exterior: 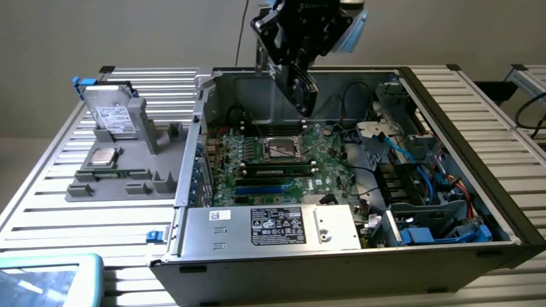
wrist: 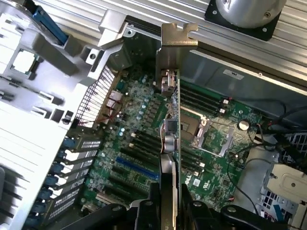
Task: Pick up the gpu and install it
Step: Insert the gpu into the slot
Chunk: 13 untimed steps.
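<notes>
My gripper (exterior: 297,54) hangs over the back half of the open computer case (exterior: 452,115), shut on the gpu (exterior: 300,89). The card is held on edge, dark and narrow, with its lower tip above the motherboard (exterior: 320,137) near the CPU socket (exterior: 280,148). In the wrist view the gpu (wrist: 171,120) runs edge-on away from my gripper (wrist: 168,211), its metal bracket (wrist: 175,38) toward the case's rear wall. Below it lie the expansion slots, one of them blue (wrist: 136,170). The card is apart from the board.
A grey fixture (exterior: 119,176) on the exterior view's left carries a silver hard drive (exterior: 114,118) and a CPU chip (exterior: 104,157). The power supply (exterior: 282,227) fills the case's near side. Loose cables (exterior: 410,153) and drive bays sit on the exterior view's right. A teal-edged object (exterior: 47,278) lies at the near left.
</notes>
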Tool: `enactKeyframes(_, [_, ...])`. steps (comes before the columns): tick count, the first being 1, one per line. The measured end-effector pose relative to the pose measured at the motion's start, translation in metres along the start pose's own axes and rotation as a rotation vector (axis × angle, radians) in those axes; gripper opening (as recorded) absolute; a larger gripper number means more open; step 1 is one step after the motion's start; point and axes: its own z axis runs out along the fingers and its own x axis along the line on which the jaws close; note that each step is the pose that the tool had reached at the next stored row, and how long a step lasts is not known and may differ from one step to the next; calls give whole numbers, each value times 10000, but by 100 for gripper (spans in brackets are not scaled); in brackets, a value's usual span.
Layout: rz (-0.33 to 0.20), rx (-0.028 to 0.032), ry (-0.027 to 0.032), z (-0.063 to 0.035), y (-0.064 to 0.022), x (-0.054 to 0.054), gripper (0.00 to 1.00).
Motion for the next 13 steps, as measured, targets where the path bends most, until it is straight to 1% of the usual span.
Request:
enactKeyframes(6, [-1093, 30, 133, 9, -1, 0, 27])
enactKeyframes(13, [-2349, 91, 273, 13, -2, -1, 27])
